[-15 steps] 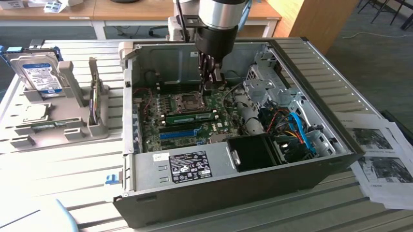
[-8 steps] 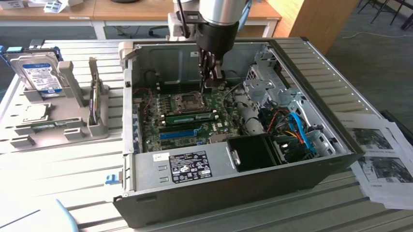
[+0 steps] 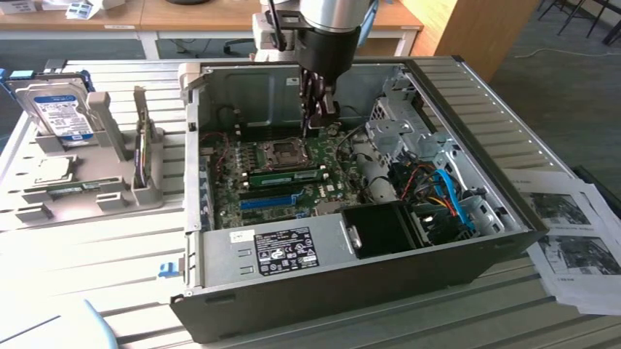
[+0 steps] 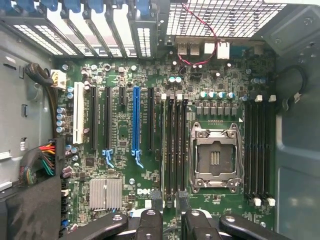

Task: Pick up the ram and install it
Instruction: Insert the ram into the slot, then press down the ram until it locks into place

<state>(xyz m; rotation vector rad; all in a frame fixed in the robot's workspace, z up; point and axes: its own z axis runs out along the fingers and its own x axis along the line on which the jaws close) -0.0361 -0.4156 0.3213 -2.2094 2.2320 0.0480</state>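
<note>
Now gripper (image 3: 316, 120) open above ram (image 3: 287, 175)

Exterior view looks down obliquely; wrist view looks straight down, sharing the motherboard (image 3: 281, 171).

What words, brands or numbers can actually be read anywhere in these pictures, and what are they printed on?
Only one can be read with certainty.
White sticker on the computer case: black box, barcode-like marks, print too small.
Hard drive blue-white label: lettering blurred.
Printed sheets beside the case: text and pictures too blurred.
Motherboard: a small white logo near the heatsink, reading DELL.
</note>
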